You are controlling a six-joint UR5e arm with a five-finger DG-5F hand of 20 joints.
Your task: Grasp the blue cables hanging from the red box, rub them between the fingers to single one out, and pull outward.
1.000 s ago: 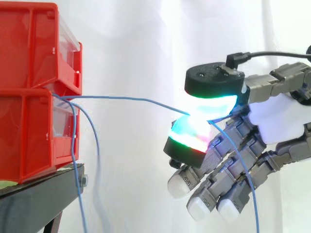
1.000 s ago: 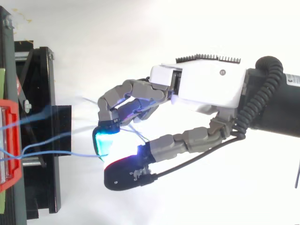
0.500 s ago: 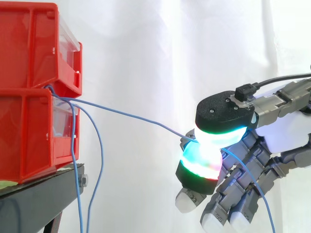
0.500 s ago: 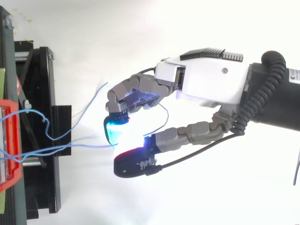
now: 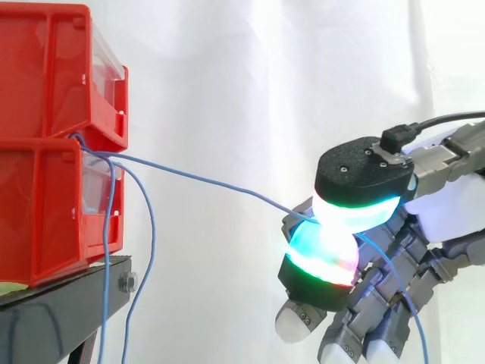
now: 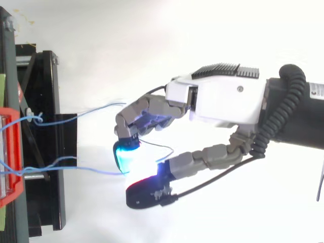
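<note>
Hand (image 6: pixel 228 96) pinches one blue cable (image 5: pixel 204 180)
Thin and taut from two stacked red bins (image 5: pixel 45 197); two more cables (image 5: pixel 151 250) hang slack.

No readable text or numbers, small label (image 6: pixel 317 90) on the arm (image 6: pixel 298 119) (print too tiny)
</note>
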